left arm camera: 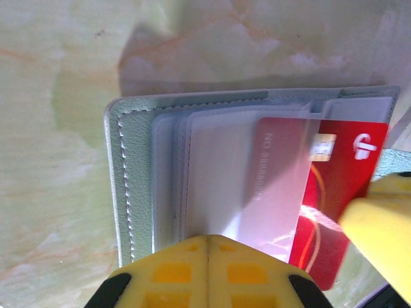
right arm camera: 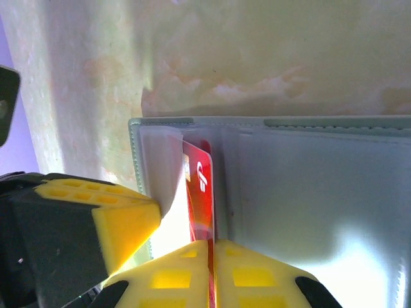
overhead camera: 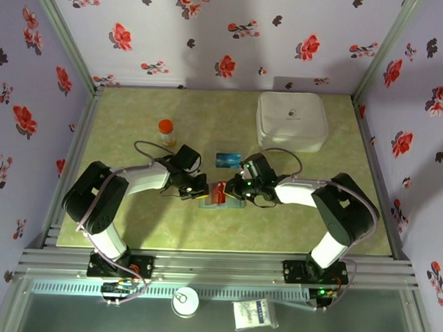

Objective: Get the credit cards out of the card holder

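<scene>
The grey-blue card holder (left arm camera: 131, 167) lies open on the table between the two arms (overhead camera: 223, 203). My left gripper (left arm camera: 209, 239) is shut on the edge of its clear plastic sleeve, which it holds lifted. The red credit card (left arm camera: 347, 192) sticks halfway out of that sleeve. In the right wrist view, my right gripper (right arm camera: 212, 242) is closing on the near edge of the red card (right arm camera: 202, 186), which stands on edge beside the holder's panel (right arm camera: 308, 192). The blue-teal credit card (overhead camera: 228, 160) lies flat on the table just behind the holder.
A large white rounded case (overhead camera: 292, 121) sits at the back right. An orange-capped bottle (overhead camera: 166, 132) stands at the back left. Both grippers (overhead camera: 198, 187) (overhead camera: 234, 188) are almost touching over the holder. Metal frame rails border the table.
</scene>
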Robot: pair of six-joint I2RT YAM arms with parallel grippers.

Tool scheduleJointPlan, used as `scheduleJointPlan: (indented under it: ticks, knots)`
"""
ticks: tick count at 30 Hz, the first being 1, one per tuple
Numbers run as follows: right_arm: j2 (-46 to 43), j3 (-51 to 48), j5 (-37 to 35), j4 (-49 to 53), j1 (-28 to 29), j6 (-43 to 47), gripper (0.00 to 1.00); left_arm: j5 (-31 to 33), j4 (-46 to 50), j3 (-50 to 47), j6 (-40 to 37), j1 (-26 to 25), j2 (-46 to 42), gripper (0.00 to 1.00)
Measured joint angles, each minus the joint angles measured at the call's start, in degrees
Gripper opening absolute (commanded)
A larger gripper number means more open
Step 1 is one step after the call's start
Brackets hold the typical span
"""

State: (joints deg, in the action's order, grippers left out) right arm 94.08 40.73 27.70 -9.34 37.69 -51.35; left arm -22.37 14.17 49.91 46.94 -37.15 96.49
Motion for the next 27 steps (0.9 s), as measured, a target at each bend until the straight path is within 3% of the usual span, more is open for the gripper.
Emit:
scheduleJointPlan:
  ticks: [15,22,27]
  knots:
    - [-9.81,2.73,-4.81,16.7,-0.76,11.3,0.05,0.11,0.0,0.0,0.0,0.0,-0.09,0.0]
    - [-9.97,9.07,-7.15,26.05,-0.96,22.01,0.02,0.63,0.04,0.0,0.0,0.0,-0.57,0.0]
    - [-9.62,14.05,-11.17,32.79,-0.96,31.93,0.0,0.98,0.04,0.0,0.0,0.0,-2.34,0.05]
